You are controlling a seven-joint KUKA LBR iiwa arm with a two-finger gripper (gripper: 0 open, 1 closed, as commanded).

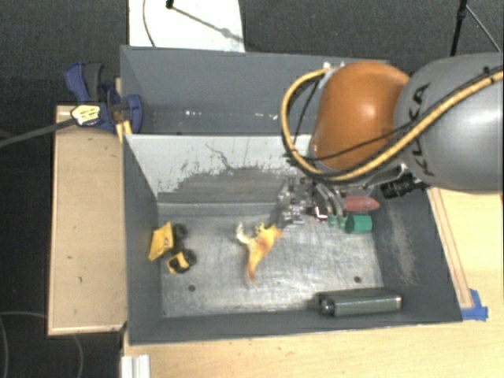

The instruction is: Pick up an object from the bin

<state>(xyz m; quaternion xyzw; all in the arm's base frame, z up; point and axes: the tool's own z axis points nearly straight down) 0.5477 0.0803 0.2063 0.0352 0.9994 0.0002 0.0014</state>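
My gripper (293,211) hangs near the middle of the bin, below the orange wrist cover. Its metal fingers point down and left toward a yellow and orange toy figure (258,246) that lies on the bin floor just beside them. Nothing shows between the fingers. A green block (359,224) and a pinkish red piece (362,204) lie just right of the gripper, partly hidden by the arm.
A yellow toy vehicle with black wheels (168,247) sits at the bin's left. A dark grey marker-like bar (359,302) lies along the front wall at the right.
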